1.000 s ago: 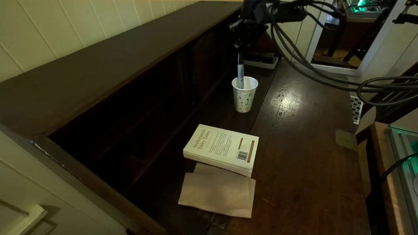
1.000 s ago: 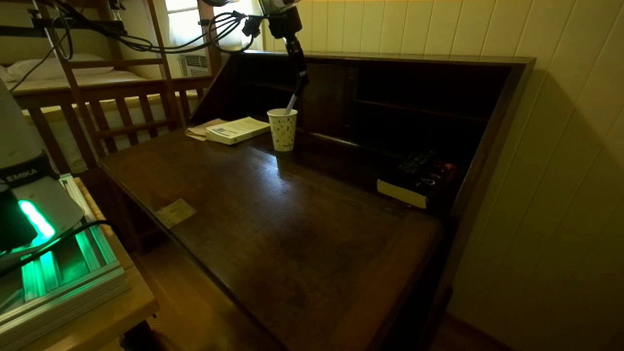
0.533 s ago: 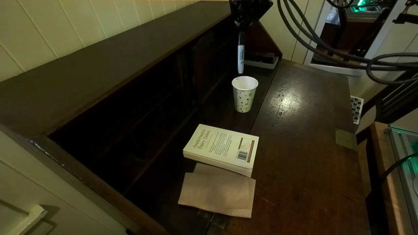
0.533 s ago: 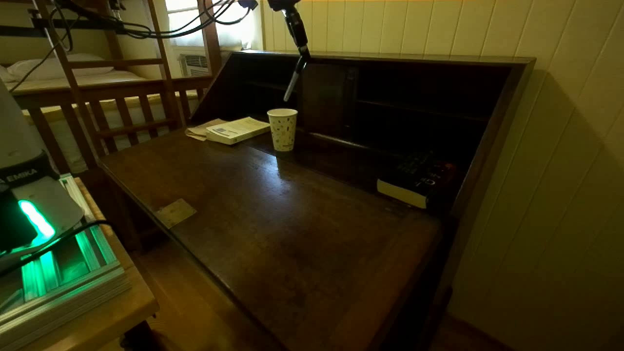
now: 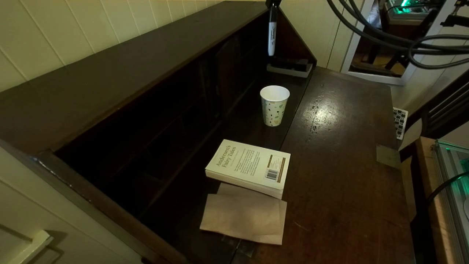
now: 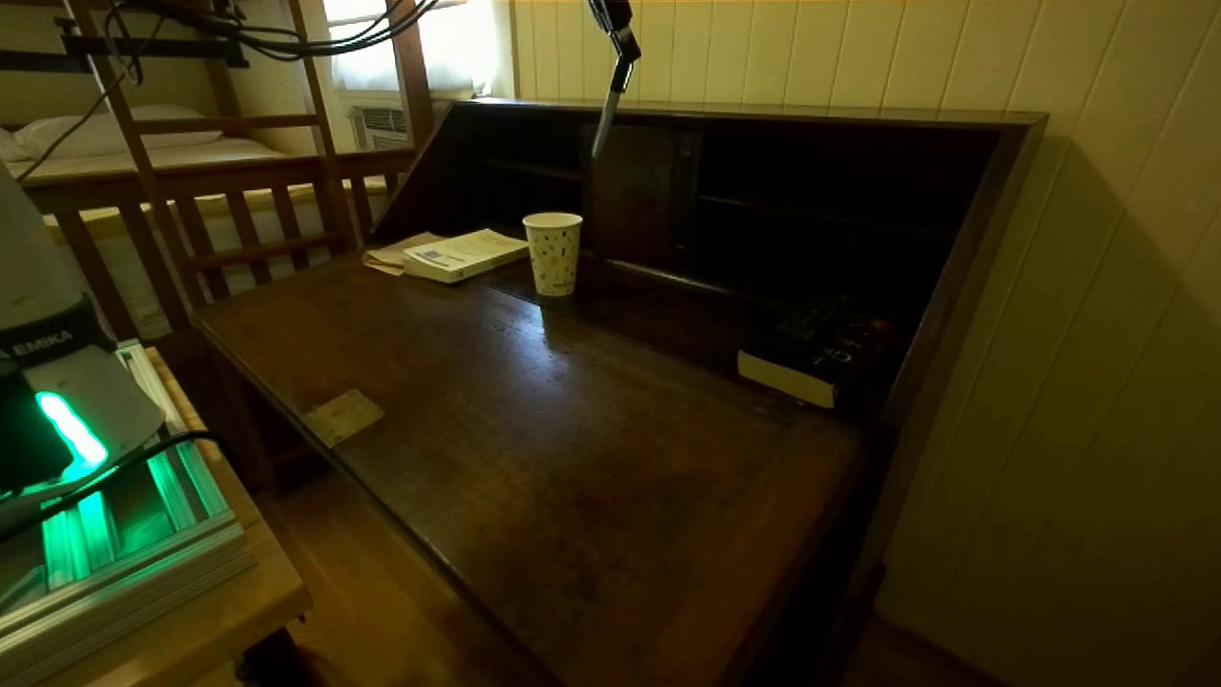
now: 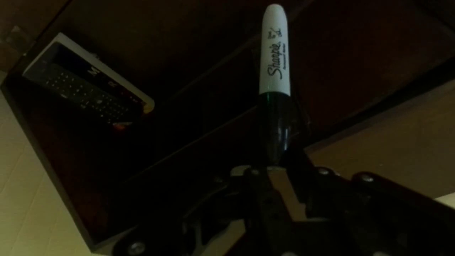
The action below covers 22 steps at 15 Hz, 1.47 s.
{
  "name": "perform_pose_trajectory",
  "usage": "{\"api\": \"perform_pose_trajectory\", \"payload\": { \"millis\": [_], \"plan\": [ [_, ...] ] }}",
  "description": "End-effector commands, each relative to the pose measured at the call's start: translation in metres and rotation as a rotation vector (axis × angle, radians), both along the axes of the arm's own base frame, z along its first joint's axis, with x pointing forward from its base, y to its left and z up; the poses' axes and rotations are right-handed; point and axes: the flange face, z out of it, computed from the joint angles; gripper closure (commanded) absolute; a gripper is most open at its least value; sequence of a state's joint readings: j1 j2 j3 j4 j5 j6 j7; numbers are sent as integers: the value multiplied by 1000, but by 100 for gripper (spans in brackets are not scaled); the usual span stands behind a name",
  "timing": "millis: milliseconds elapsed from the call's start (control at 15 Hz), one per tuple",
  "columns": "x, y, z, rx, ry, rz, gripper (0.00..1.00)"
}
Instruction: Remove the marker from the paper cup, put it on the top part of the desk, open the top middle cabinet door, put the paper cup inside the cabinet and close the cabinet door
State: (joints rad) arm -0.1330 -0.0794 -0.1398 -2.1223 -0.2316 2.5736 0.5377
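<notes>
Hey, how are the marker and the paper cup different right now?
The marker is slim; the paper cup is wider and tapers downward. The marker hangs in the air, gripped by the end effector; the paper cup stands upright on the desk. Both carry dark print on a pale surface.

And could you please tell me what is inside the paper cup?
Only the white upper inner wall of the paper cup shows; its near side hides the bottom and whatever may lie there. The marker is outside it, held in the claw.
</notes>
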Motion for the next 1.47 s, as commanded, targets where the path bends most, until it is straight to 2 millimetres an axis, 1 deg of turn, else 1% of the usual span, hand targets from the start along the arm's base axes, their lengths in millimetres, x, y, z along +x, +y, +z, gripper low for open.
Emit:
{"api": "perform_pose_trajectory", "payload": {
  "millis": [0, 267, 400, 533, 667, 867, 1000, 1133, 1267, 1400],
  "plan": [
    [4, -10, 21, -96, -74, 29, 94],
    [15, -13, 32, -134, -224, 46, 94],
    [21, -14, 33, -147, -296, 48, 94],
    [26, -18, 30, -152, -352, 39, 94],
    [31, -23, 27, -152, -396, 18, 94],
    [36, -35, 35, -161, -472, -25, 94],
    [39, -43, 42, -180, -509, -51, 94],
    [43, -47, 48, -216, -526, -72, 94],
    [49, -46, 49, -247, -536, -80, 94],
    [54, -41, 45, -271, -540, -79, 94]
  ]
}}
